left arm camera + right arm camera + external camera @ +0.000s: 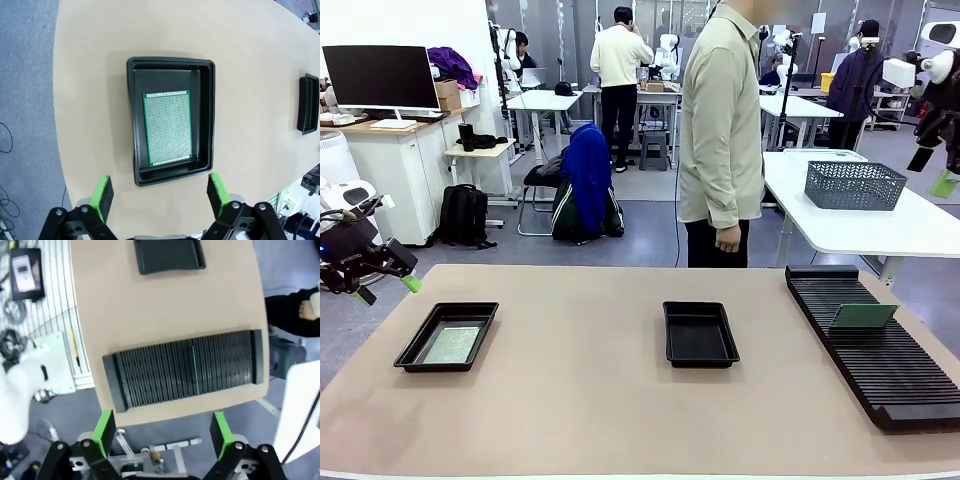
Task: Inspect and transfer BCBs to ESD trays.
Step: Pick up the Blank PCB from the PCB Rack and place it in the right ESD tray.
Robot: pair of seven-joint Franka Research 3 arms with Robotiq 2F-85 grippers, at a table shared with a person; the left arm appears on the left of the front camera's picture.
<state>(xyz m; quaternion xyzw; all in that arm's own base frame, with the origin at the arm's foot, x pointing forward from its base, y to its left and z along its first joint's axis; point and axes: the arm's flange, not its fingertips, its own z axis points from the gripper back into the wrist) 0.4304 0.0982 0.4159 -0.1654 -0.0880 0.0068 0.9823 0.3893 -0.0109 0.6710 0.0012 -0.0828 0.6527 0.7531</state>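
Left gripper (160,192) jaws wide, holding nothing, above ESD tray (172,61). Green BCB (167,129), pale dotted face, lies flat inside. Right gripper (161,432) released, over slotted rack (150,375); second BCB (194,369) stands in a slot.

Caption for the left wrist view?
Open left gripper hovers above a shallow black plastic tray holding one green rectangular circuit board.

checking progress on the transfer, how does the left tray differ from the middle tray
The left tray holds a green board lying flat on its floor; the middle tray is empty. The left tray sits near the left end of the table; the middle tray sits near its centre. Both are shallow black rectangular trays with raised rims and rounded corners.
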